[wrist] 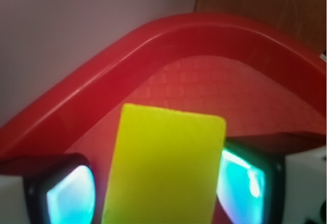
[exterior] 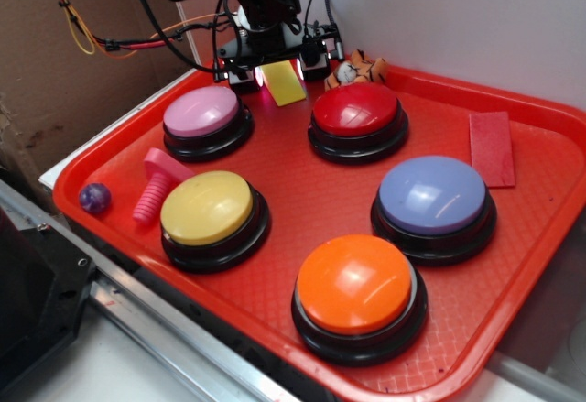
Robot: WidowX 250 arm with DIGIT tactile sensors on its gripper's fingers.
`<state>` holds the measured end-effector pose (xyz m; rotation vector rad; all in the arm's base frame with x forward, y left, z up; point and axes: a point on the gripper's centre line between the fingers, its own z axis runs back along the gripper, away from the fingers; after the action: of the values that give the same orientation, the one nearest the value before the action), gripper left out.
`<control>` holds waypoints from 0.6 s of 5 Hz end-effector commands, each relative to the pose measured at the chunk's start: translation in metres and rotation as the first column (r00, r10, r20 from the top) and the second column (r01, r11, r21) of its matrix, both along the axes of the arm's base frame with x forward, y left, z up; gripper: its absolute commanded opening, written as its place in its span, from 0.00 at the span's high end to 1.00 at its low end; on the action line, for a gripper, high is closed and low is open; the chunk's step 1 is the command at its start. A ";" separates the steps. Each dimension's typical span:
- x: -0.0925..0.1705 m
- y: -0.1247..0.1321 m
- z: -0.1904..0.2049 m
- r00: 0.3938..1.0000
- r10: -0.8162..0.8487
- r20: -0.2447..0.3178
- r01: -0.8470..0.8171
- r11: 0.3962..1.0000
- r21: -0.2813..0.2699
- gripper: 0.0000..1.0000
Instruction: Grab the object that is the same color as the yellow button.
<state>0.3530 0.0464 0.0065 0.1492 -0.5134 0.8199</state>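
The small yellow wedge block (exterior: 283,84) lies on the red tray (exterior: 458,329) at its far edge, between the pink and red buttons. My gripper (exterior: 278,76) is lowered over it, one finger on each side. In the wrist view the block (wrist: 166,163) fills the space between my glowing pads (wrist: 71,196). The right pad is at the block's edge and a thin strip of tray shows at the left pad, so the jaws are still open around it. The yellow button (exterior: 207,208) stands at the tray's front left.
Pink (exterior: 203,112), red (exterior: 356,109), blue (exterior: 432,195) and orange (exterior: 355,284) dome buttons stand on the tray. A pink screw (exterior: 154,185) and purple ball (exterior: 94,198) lie at the left, a flat red rectangle (exterior: 492,148) at the right, and a tiger toy (exterior: 359,70) by the back rim.
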 end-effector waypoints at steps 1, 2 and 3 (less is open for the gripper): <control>0.005 0.013 0.023 0.998 -0.061 0.019 0.062 0.997 -0.038 1.00; 0.002 0.011 0.031 0.994 -0.109 -0.001 0.108 0.993 -0.054 1.00; -0.005 0.000 0.054 0.982 -0.185 -0.041 0.181 0.980 -0.084 1.00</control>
<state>0.3358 0.0358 0.0256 0.0747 -0.3591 0.6630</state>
